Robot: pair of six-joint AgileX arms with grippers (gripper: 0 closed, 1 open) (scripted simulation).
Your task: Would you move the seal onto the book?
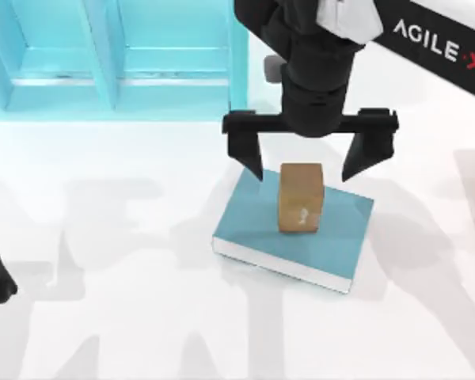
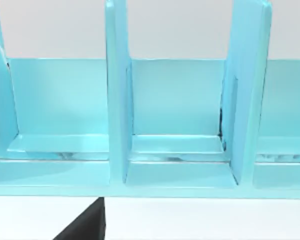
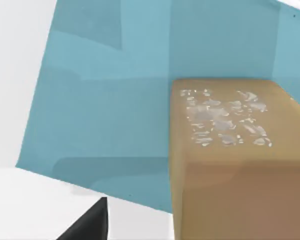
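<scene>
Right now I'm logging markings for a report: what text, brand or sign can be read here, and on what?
"AGILE·X": white letters on the right arm.
Seal: whitish marks, not readable as characters.
Book: plain cover, no text.

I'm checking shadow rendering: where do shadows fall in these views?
Top view: soft grey arm shadows streak the white table, and the right gripper darkens the book beside the seal. Right wrist view: a faint darker band crosses the cover. Left wrist view: the shelf unit looks evenly lit.

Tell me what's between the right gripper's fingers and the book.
From the top view, the seal stands upright on the book, below the open right gripper.
</scene>
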